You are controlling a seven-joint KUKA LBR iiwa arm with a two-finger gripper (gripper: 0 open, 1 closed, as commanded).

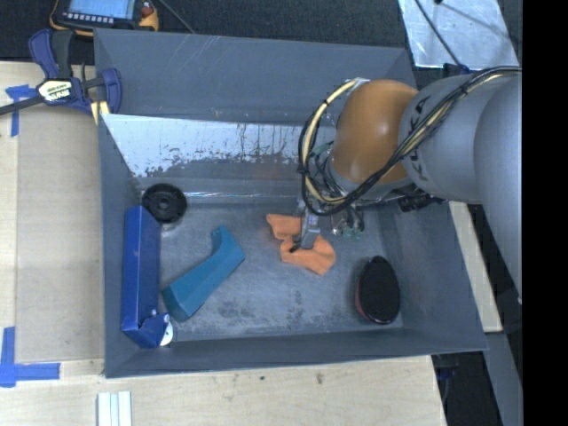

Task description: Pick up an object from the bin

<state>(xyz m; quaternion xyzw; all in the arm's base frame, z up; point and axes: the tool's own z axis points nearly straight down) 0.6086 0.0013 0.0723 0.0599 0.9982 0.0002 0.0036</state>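
Note:
My gripper (308,238) is down in the middle of the bin, right on top of a crumpled orange piece (306,253) that lies on the floor there. Its metal fingers (310,229) stand against the orange thing's upper side, between its left lobe and its lower right lump. Whether the orange piece is pinched between them I cannot make out. A black oval object (377,289) lies to the lower right of the gripper, apart from it.
A teal angled block (204,274) lies left of centre. A long blue bar (140,273) runs along the left wall, with a black round disc (163,202) at its upper end. The arm's orange cover and cables hang over the bin's right half.

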